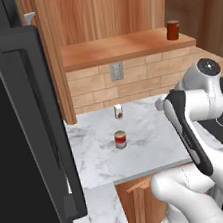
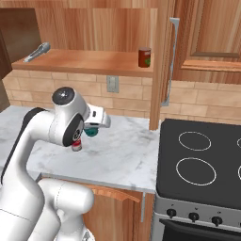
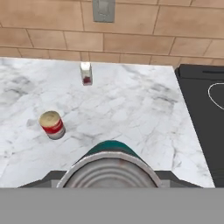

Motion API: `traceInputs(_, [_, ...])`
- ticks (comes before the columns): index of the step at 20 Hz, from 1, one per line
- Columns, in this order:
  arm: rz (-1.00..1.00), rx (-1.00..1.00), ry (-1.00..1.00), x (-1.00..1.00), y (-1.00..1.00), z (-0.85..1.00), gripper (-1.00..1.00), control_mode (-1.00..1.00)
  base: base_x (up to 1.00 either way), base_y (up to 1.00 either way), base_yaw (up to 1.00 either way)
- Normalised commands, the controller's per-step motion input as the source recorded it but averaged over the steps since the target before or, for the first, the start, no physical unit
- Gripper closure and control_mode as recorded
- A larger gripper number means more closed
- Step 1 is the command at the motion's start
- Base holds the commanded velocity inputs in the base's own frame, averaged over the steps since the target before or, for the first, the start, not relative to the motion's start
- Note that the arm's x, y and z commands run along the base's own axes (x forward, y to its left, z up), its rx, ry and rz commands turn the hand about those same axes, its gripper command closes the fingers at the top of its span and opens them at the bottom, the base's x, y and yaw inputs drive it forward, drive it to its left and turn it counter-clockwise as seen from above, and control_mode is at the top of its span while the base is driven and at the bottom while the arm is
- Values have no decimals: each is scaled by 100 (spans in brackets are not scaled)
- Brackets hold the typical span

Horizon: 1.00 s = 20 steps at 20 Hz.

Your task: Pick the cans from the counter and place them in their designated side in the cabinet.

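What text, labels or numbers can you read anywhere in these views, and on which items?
No text is readable.
Red can on the counter: red band, no legible words.
Small white container: a red mark, too small to read.
Dark red can on the cabinet shelf: a green and pale label patch, blurred.
Teal can in the end effector: plain silver lid.
Stove knobs: no markings visible.

The teal can (image 3: 110, 164) with a silver lid is up off the table (image 3: 131, 118), held in the pincer. The red and tan can (image 3: 52, 124) stands upright on the white table.
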Motion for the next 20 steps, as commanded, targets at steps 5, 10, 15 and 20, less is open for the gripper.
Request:
traceInputs(5, [0,-3,-14,-1,0,23,100,-100,0,0,0])
traceInputs(10, [0,-3,-13,0,-1,23,100,-100,0,0,0])
traceInputs(15, [0,-2,-10,-1,-1,17,100,-100,0,0,0])
traceInputs(20, [0,-1,-6,-4,-3,24,100,-100,0,0,0])
